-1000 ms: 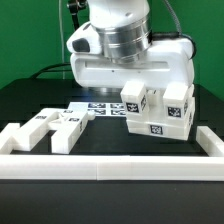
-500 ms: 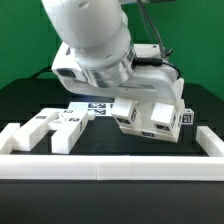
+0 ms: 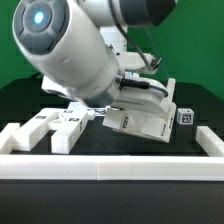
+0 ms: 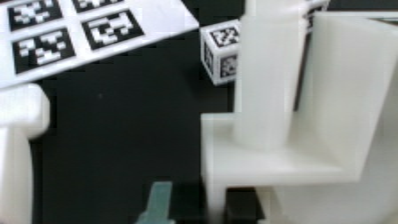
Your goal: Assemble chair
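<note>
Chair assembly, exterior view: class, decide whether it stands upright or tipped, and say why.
Tipped: the chair assembly slants against the level border rail.

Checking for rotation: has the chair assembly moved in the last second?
Yes. The chair assembly has tilted toward the exterior view's right, its right end now hanging lower.

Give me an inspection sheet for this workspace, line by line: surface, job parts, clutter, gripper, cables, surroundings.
Surface: black table, edged in front by a white rail.
Job's things: half-built chair held tilted; loose white parts lying at the exterior view's left.
Clutter: small marker cube at the exterior view's right; the marker board lies near the middle.
Gripper: gripper shut on the half-built chair.
Cables: dark cable beside the robot arm.
Surroundings: green backdrop.
</note>
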Robot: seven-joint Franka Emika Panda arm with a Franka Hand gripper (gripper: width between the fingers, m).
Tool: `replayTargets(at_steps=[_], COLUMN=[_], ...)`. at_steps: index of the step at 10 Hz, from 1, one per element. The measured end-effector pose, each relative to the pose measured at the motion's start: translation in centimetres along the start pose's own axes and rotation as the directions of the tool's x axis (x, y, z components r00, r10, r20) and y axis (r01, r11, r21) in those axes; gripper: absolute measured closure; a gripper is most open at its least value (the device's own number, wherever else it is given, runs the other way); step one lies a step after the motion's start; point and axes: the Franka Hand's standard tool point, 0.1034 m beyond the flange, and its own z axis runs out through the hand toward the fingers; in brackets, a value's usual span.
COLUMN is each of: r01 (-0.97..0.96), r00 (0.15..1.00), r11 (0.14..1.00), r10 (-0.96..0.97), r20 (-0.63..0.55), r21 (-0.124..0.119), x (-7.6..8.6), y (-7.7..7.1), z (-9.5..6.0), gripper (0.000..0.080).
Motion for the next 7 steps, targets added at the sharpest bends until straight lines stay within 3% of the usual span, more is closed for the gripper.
replayTargets(at_steps=[3,5,6,7], r01=[-0.045,-0.048,-0.049,-0.045], r00=[0.983,0.984,0.985,0.986], r11=[0.999,0.999,0.999,0.999], r10=[0.048,0.05,0.05,0.047], r20=[0.176,0.172,0.166,0.159], r21=[-0.021,-0.017,-0.014,-0.014], x=[0.7,0.3,0.5,0.3], y=[1.4,1.4,1.4,1.3], z=[1.2,1.6,1.5,1.3], gripper=[0.0764,0.0764,0.0696,0.0696])
